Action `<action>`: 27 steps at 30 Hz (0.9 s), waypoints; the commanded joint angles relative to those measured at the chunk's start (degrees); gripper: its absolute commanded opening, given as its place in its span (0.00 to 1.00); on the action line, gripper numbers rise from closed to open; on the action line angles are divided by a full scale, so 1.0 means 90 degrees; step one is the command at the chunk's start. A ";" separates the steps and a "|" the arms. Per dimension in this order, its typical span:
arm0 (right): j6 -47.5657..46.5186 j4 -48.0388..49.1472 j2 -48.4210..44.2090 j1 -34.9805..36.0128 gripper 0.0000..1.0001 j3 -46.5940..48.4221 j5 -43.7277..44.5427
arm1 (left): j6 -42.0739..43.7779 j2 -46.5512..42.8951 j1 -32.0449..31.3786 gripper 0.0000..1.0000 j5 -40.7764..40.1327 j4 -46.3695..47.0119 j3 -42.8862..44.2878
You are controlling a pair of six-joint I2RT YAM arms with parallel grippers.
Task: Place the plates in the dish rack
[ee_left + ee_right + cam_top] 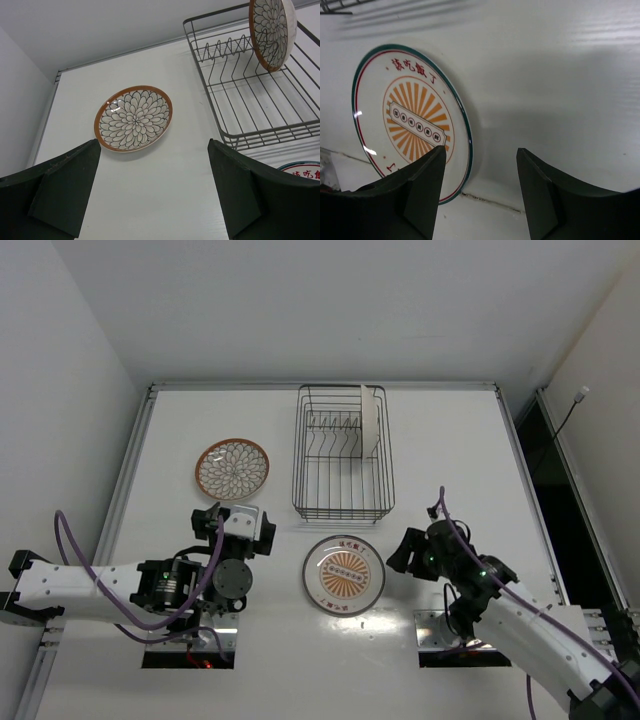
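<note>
One petal plate (372,420) stands upright among the dividers of the rack (343,502). A second petal plate (232,468) lies flat on the worktop (450,460) left of the rack, and the sunburst plate (344,574) lies just in front of the rack. The left gripper (235,523) gapes wide and empty; the right gripper (400,552), jaws parted, holds nothing beside the sunburst plate.

Red Chinese characters (412,65) arc along the upper rim of the sunburst plate (375,100), and they read 該吃飯了. A band (417,122) across the orange centre carries a row of tiny characters, too small to read. More red marks sit at the lower rim, partly hidden and illegible.
</note>
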 commanded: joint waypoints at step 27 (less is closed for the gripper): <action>0.1230 0.2949 0.0989 0.0042 0.36 -0.1625 -0.1485 | -0.0315 0.0126 0.0056 0.90 -0.0385 -0.0043 0.0284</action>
